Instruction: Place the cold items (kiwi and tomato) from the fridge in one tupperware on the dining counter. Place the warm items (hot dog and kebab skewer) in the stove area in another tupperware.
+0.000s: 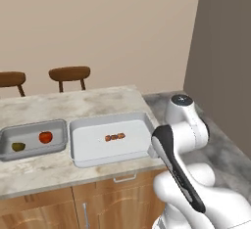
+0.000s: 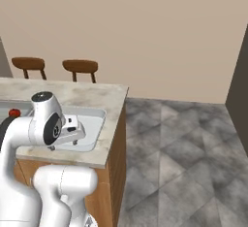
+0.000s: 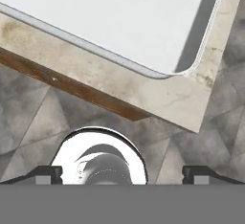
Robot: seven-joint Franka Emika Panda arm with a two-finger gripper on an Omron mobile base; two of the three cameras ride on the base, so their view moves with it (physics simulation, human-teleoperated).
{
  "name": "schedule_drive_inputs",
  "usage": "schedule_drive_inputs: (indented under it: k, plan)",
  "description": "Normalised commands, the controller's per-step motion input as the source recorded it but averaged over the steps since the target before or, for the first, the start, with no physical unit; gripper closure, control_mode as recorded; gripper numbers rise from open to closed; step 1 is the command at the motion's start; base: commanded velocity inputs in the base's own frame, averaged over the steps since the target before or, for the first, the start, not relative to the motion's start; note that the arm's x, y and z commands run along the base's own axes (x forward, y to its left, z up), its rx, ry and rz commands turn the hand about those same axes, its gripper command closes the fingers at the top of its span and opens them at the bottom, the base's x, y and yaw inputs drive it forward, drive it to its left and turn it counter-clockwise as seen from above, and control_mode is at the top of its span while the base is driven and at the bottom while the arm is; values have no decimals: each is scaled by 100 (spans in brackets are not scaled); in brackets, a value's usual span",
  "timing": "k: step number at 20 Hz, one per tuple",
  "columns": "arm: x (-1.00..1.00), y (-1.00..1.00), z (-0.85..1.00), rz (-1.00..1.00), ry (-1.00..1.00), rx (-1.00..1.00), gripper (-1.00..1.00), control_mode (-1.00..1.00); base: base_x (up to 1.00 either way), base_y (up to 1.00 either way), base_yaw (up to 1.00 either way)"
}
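The gripper (image 3: 122,173) hung wide open and empty over the counter's (image 1: 98,101) corner. The kebab skewer (image 1: 114,137) lay in the right tupperware (image 1: 83,147); the tomato (image 1: 45,137) and kiwi (image 1: 18,146) sat in the left tupperware (image 1: 29,152). Two stools (image 1: 70,74) stood behind.

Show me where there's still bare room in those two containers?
Right tupperware: wide bare floor all around the kebab skewer, which lies at its centre. Left tupperware: tighter, with kiwi and tomato side by side, leaving its right end free.
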Motion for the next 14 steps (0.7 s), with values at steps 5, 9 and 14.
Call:
schedule_drive_inputs:
  k: [5, 9, 14]
  plan:
    - [0, 0, 0, 0, 0, 0, -100, 100, -73, -32, 28]
    - [0, 0, 0, 0, 0, 0, -100, 100, -56, -54, 49]
    - [0, 0, 0, 0, 0, 0, -100, 100, -47, -65, 57]
